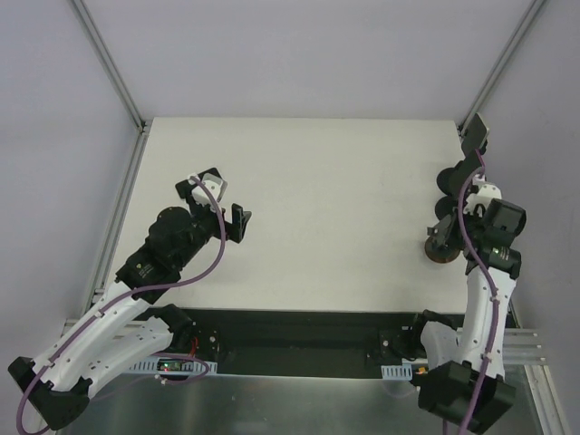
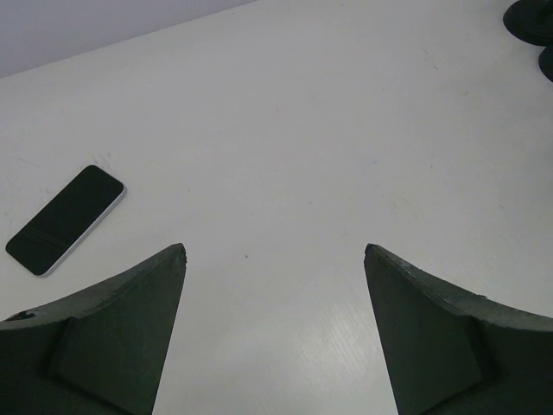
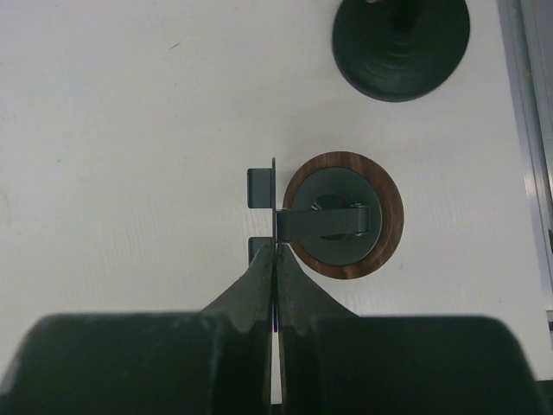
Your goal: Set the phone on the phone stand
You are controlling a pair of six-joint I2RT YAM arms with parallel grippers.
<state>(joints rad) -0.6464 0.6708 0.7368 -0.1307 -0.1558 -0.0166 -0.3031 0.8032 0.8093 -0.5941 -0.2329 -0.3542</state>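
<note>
The phone (image 2: 65, 219) lies flat and face up on the white table, left of and beyond my left gripper (image 2: 275, 251), which is open with nothing between its fingers. The phone does not show in the top view, where the left gripper (image 1: 240, 222) hangs over the table's left half. The phone stand (image 1: 450, 184), black with a disc base (image 3: 402, 39) and a head (image 1: 476, 136) on a pole, stands at the far right. Just in front of it my right gripper (image 3: 275, 246) is shut on the thin upright plate (image 3: 273, 199) of a second stand with a wood-rimmed round base (image 3: 380, 259).
The wood-rimmed stand (image 1: 441, 254) sits close to the table's right edge, beside a metal frame rail (image 3: 531, 130). Grey walls and frame posts (image 1: 109, 63) bound the table on the left, back and right. The black disc base (image 2: 531, 17) shows at the left wrist view's top right.
</note>
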